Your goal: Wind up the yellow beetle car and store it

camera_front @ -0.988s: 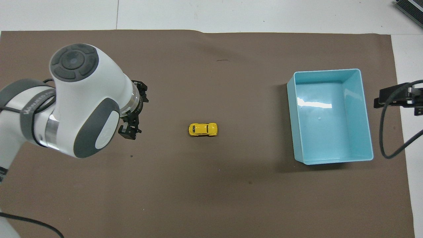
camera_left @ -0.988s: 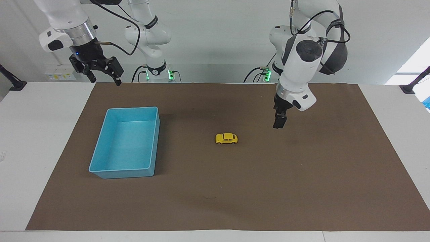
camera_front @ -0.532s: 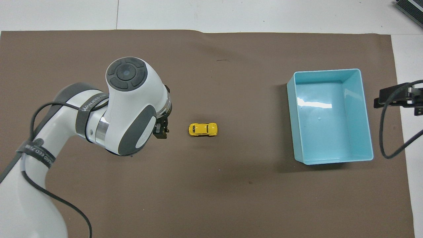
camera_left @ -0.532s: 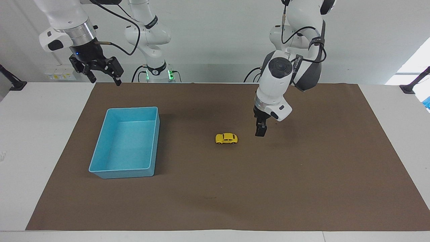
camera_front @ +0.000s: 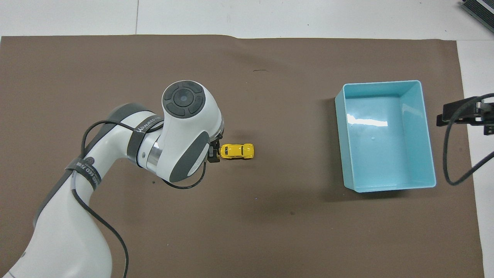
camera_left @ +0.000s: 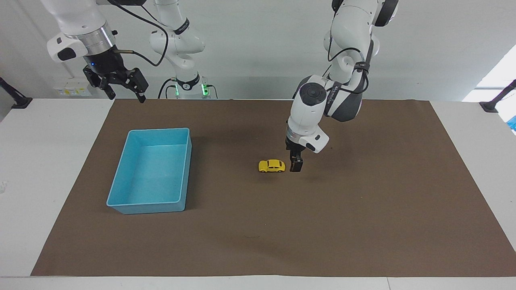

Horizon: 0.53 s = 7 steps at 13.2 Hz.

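Note:
The yellow beetle car stands on its wheels on the brown mat, near the middle of the table. My left gripper hangs low, just beside the car's end that points toward the left arm's end of the table, open with nothing between its fingers. In the overhead view the left wrist hides most of that gripper. My right gripper waits open and raised over the mat's edge, at the right arm's end of the table.
An open light blue bin sits on the mat toward the right arm's end, with nothing inside it. The brown mat covers most of the white table.
The left arm has swung in toward the car and come down, so its gripper now sits right beside the car. Car, bin and right arm have not moved.

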Motion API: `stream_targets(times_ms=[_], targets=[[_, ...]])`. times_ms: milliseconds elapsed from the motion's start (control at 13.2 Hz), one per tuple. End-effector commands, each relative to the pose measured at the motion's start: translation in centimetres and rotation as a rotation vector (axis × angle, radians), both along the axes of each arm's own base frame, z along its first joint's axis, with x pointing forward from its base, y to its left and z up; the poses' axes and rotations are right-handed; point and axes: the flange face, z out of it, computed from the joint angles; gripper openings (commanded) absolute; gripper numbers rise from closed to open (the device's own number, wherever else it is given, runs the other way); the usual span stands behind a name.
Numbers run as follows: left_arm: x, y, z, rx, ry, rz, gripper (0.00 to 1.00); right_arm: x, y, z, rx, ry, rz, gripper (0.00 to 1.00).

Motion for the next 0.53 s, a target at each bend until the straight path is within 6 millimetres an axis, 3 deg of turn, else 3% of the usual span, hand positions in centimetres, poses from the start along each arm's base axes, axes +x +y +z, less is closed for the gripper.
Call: stream_targets(times_ms=[0,304,456], targets=[[0.1,-4.5,-3.1,0.033,-0.007,-0.003,1.00,-0.3,0.1,0.0,0.013,0.002,-0.014,1.00],[-0.3,-5.2,-3.9,0.050,-0.025,-0.001,1.00,-0.3,0.1,0.0,0.013,0.002,-0.014,1.00],[-0.8,-4.8,-5.8,0.041,-0.034,0.000,1.00,-0.3,0.1,0.0,0.013,0.002,-0.014,1.00]])
